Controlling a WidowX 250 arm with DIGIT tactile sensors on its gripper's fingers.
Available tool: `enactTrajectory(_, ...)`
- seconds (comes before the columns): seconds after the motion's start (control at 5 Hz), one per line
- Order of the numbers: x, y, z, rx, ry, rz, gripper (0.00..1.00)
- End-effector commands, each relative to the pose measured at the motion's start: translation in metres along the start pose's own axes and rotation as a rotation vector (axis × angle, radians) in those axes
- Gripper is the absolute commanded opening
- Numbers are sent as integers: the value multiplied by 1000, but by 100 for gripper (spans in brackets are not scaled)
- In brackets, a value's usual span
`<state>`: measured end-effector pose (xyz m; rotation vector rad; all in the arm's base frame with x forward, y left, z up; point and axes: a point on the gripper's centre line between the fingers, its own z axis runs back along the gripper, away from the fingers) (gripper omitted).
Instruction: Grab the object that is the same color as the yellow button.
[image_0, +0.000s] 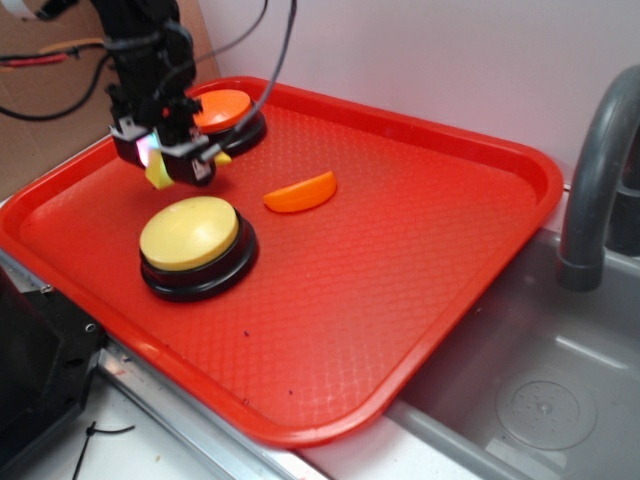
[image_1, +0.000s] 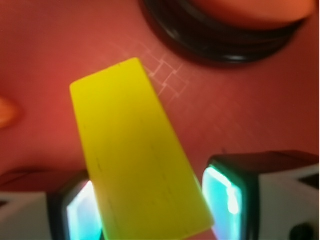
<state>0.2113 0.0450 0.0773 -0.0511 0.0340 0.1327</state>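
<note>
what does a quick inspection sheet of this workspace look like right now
surface: red textured plastic tray beside a grey metal sink
job's things: small bright yellow plastic wedge sits between the jaws, above the tray; large round pale-yellow domed button on a black base sits just in front of it
clutter: orange half-moon slice mid-tray; orange-topped button on a black base at the far edge
grippers: black gripper has both pads against the wedge, holding it between them
cables: black cables run from the arm; red and orange wires at back left
surroundings: grey faucet, pale wall, brown cardboard
</note>
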Motion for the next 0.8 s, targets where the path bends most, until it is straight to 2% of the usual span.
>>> enactTrajectory(0.0,8,-28,92,-37,-122,-6,0)
enactTrajectory(0.2,16,-31,117,-53,-144,18,0)
enactTrajectory(0.4,19,-28,112,-19,-189,43,0)
enactTrajectory(0.6,21,-27,107,22,-152,-20,0)
